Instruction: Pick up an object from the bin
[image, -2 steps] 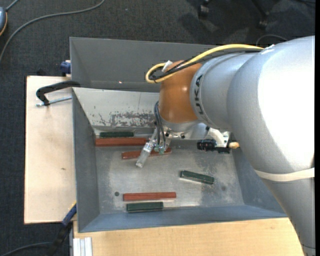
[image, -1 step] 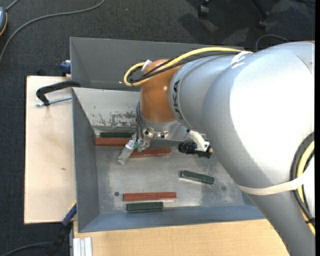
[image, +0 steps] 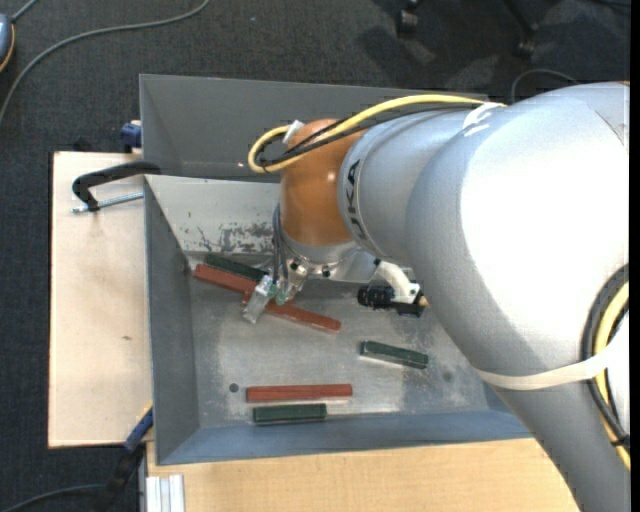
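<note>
Over the middle of a long red-brown bar (image: 312, 320), which lies slanting across the floor of the grey metal bin (image: 175, 400), the pincer (image: 268, 297) is down low, touching the bar or just above it. Whether the pincer is open or closed cannot be told, nor whether it has hold of the bar. Just behind the red-brown bar's left end lies a dark green bar (image: 232, 268), close alongside it. To the right of the red-brown bar, apart from it, lies a short green bar (image: 394, 354). In front of the red-brown bar, well apart from it, a red bar (image: 299, 393) and a blackish-green bar (image: 289, 412) lie side by side, nearly touching.
</note>
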